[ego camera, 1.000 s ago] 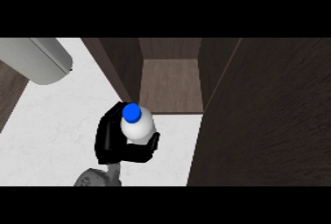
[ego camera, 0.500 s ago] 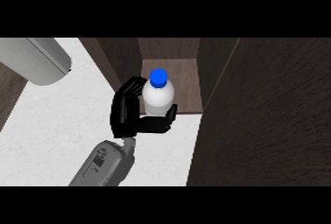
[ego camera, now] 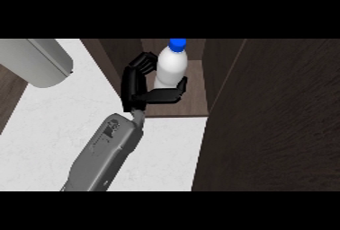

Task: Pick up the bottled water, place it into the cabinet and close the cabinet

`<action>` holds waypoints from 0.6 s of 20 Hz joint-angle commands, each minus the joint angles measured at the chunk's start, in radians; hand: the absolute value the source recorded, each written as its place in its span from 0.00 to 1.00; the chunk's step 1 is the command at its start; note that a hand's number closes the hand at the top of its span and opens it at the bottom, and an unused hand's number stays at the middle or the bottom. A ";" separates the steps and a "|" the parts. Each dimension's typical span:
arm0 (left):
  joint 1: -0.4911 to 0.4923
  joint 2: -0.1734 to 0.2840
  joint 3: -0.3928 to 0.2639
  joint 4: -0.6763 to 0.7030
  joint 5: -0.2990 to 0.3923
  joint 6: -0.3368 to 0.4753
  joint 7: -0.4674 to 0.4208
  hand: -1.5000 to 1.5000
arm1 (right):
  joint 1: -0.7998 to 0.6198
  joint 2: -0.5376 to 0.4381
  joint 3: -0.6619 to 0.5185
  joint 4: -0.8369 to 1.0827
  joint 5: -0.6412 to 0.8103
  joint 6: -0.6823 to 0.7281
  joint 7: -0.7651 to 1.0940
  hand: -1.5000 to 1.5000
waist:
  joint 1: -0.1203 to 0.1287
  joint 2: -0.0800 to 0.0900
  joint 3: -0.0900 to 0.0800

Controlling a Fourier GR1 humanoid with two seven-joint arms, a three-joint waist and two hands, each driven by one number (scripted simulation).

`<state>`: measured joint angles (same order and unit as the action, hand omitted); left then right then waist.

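Observation:
The bottled water [ego camera: 170, 67] is white with a blue cap and stands upright at the mouth of the open cabinet [ego camera: 179, 110], over its brown floor. My left hand [ego camera: 136, 87] is shut on it: the palm lies on the bottle's left side, the thumb crosses in front of it and the fingers curl behind. I cannot tell whether the bottle's base touches the cabinet floor. The grey forearm [ego camera: 106, 152] reaches in from the lower left. My right hand does not show.
A wide dark wooden panel [ego camera: 272, 126], apparently the cabinet's open door, fills the right side. A grey rounded object [ego camera: 36, 60] lies at the upper left. The white counter [ego camera: 40, 134] runs under the forearm.
My left hand has carried the bottle away from me and to the right, from over the white counter to the cabinet's opening. The forearm has stretched further in.

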<state>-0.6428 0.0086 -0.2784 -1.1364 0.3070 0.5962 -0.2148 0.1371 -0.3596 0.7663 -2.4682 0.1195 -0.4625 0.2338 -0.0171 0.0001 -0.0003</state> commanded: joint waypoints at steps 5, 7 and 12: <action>-0.151 -0.008 0.025 0.212 -0.076 0.058 0.037 1.00 | 0.022 -0.028 -0.009 -0.142 0.029 0.005 0.067 0.00 | -0.001 -0.001 0.000; -0.267 -0.008 0.082 0.362 -0.030 0.047 -0.029 1.00 | -0.001 -0.023 -0.013 -0.089 0.017 0.018 0.034 0.00 | -0.016 0.006 0.000; -0.246 -0.008 0.118 0.501 -0.004 0.033 -0.146 1.00 | 0.028 -0.032 0.016 -0.073 0.026 0.021 0.003 0.00 | -0.019 0.007 0.000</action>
<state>-0.8708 0.0013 -0.1934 -0.7660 0.2814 0.6336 -0.2836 0.1475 -0.3771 0.7612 -2.4721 0.1033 -0.4553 0.2109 -0.0322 0.0028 -0.0003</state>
